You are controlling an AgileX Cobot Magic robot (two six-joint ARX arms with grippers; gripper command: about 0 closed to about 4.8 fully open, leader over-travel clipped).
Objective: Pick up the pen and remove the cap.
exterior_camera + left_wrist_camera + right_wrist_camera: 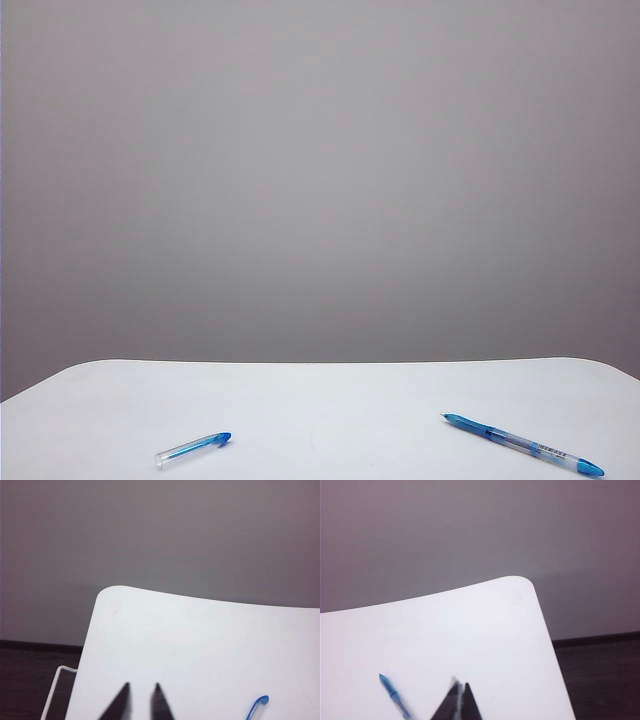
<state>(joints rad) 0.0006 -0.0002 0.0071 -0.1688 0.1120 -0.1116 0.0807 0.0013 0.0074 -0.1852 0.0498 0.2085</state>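
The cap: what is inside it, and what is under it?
The cap is clear; inside, only a thin blue strip shows, no pen tip. It lies directly on the white table. The pen lies apart, on the right.

The left gripper (pixel 142 686) is seen over the white table (pixel 190 645), near its left edge. Its 2 dark fingertips (pixel 122 696) are held slightly apart, with a narrow gap between them, and nothing is gripped. To the right of the gripper, well apart from it, the cap (pixel 258 706) is laid flat on the table, its blue rounded end pointed toward the far side; the clear part is cut off by the picture's edge. A rounded far-left table corner is visible, with a grey wall (pixel 160 535) behind. A thin white frame (pixel 52 692) and dark floor (pixel 25 680) are seen left of the table.
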